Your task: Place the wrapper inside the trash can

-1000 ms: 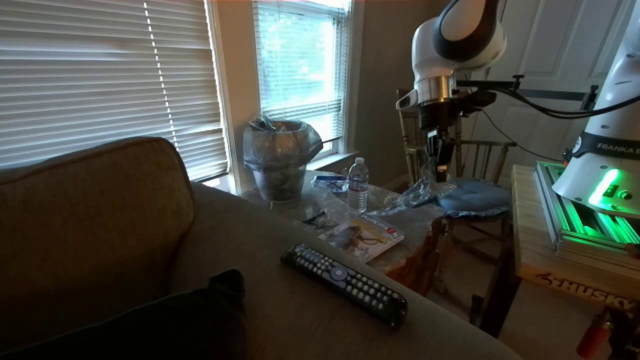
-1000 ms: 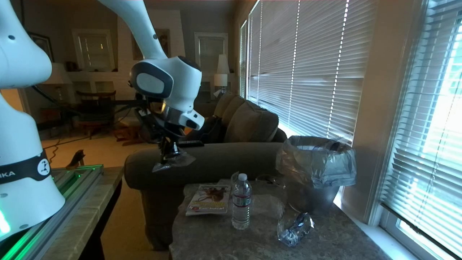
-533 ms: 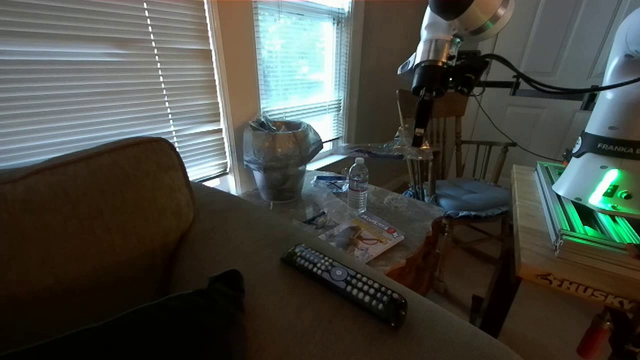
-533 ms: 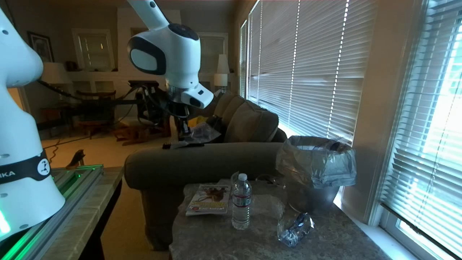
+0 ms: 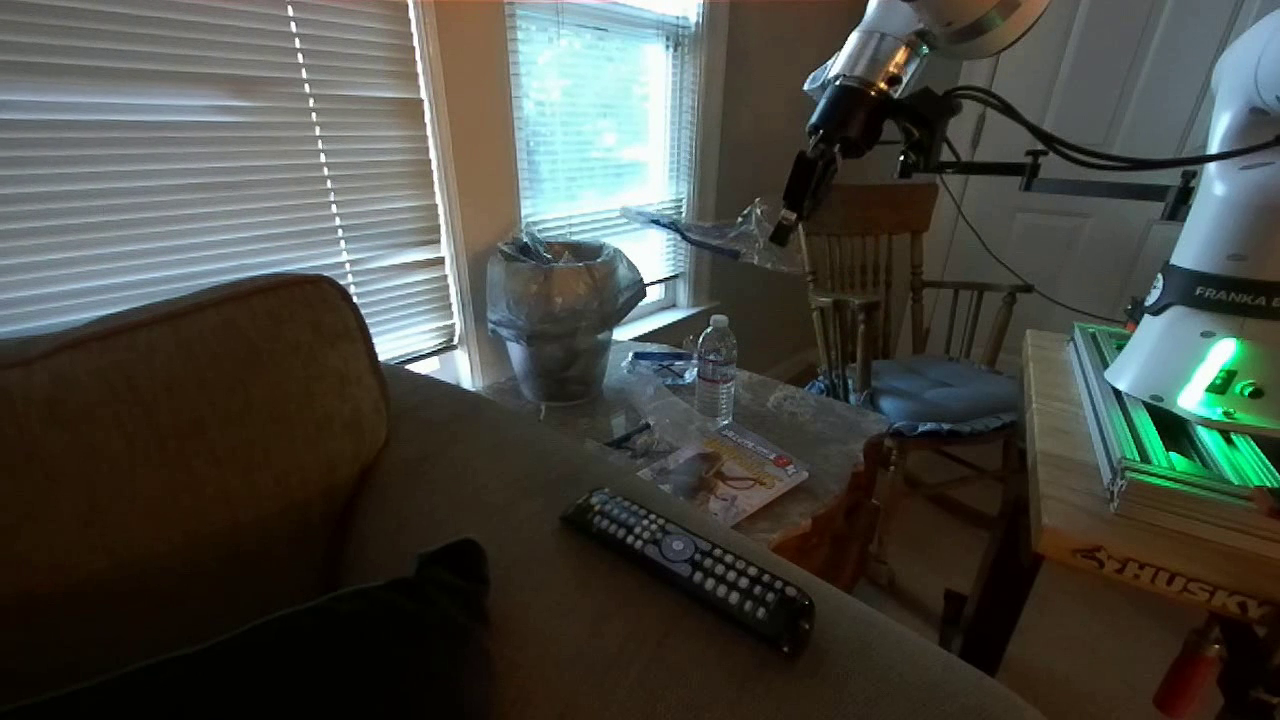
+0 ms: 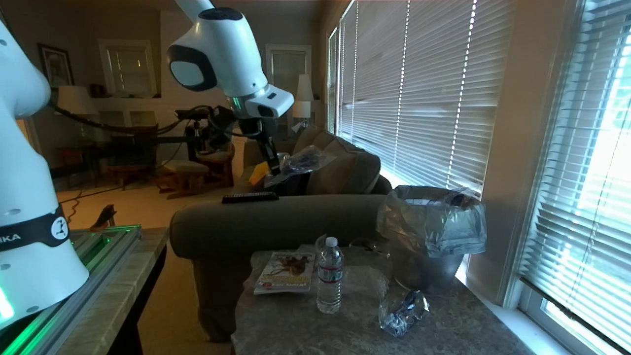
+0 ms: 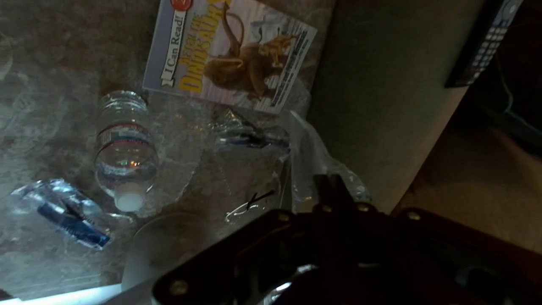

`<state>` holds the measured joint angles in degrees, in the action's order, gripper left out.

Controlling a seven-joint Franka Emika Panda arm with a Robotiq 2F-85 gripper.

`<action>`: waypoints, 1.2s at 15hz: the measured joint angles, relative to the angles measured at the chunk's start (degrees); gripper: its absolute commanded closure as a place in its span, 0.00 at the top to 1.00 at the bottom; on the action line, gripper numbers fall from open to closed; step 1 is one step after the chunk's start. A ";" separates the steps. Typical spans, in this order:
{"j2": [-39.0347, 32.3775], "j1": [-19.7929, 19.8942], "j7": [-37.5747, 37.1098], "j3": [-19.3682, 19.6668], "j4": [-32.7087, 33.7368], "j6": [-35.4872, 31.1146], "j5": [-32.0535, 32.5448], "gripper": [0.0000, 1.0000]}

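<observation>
My gripper (image 5: 786,228) points down at a slant and is shut on a clear, crinkly wrapper (image 5: 735,238) with a blue strip. The wrapper sticks out sideways from the fingertips, well above the table. Both also show in an exterior view, the gripper (image 6: 275,171) and the wrapper (image 6: 308,160). In the wrist view the fingertips (image 7: 332,180) are close together over the see-through wrapper (image 7: 307,148). The trash can (image 5: 560,320), lined with a silvery bag, stands upright on the table by the window; it also shows here (image 6: 434,222). The gripper is apart from it and higher.
A water bottle (image 6: 330,276), a book (image 6: 286,272) and another foil wrapper (image 6: 404,313) are on the stone-topped table (image 6: 355,335). Glasses (image 7: 250,207) lie there too. A remote control (image 5: 690,570) lies on the sofa arm (image 5: 480,480). A wooden chair (image 5: 870,215) stands behind.
My gripper has risen from low near the table's edge and tilted, carrying the wrapper up and toward the trash can's side. The trash can and table items have not moved.
</observation>
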<state>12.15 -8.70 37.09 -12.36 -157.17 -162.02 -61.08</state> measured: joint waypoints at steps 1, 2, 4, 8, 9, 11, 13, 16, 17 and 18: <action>0.00 -0.17 -0.78 -0.66 0.02 -2.48 -0.80 0.00; -0.01 -0.24 -1.88 -1.32 0.03 -4.70 -1.09 0.00; -0.01 -0.25 -4.81 -2.53 0.03 -8.29 -1.09 0.00; -0.37 0.44 -11.74 -4.66 0.33 -12.91 -0.47 0.00; -0.65 0.84 -13.51 -5.24 0.64 -13.88 -0.12 0.00; -1.53 2.13 -17.74 -6.59 1.42 -15.98 1.82 0.00; -3.11 4.07 -22.15 -8.20 2.38 -18.31 4.60 0.00; -6.56 4.03 -31.64 -6.23 3.61 -22.73 13.91 0.00; -7.81 4.01 -34.06 -5.25 4.04 -23.91 16.59 0.00; -9.06 3.99 -36.12 -4.24 4.59 -24.89 18.99 0.00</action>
<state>3.09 -4.71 0.97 -16.60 -152.58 -186.91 -42.09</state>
